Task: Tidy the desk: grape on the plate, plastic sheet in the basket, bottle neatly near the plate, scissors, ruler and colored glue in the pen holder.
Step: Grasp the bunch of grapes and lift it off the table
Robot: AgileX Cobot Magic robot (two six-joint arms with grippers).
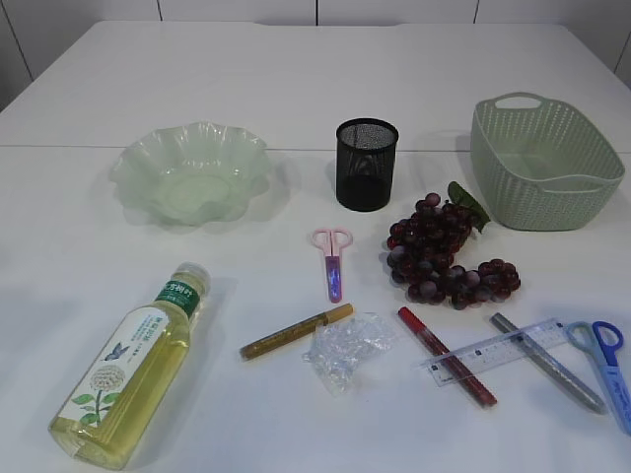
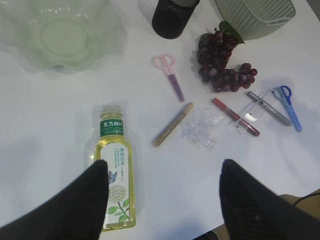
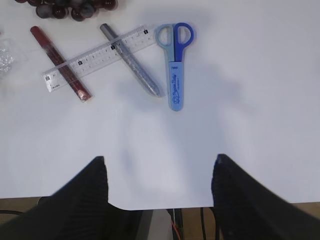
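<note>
Both end effectors, left (image 2: 162, 172) and right (image 3: 157, 167), hovering spread and empty; grape (image 1: 444, 258), bottle (image 1: 133, 365), scissors (image 1: 332, 261) all waiting on counter (image 1: 246, 59), nothing tidied.

Left gripper (image 2: 162, 187): two black fingers (image 2: 75, 205) are showing at 7 and 5 o'clock of the left wrist view. Matte, broad, tapering to blunt rounded tips. The 5 o'clock finger is showing a fine dotted grid texture on its inner face.

Right gripper (image 3: 159, 182): same black pair of fingers (image 3: 245, 200); both inner faces are showing faint ribbing. No screws or markings are showing. Neither arm is appearing in the exterior view.
</note>
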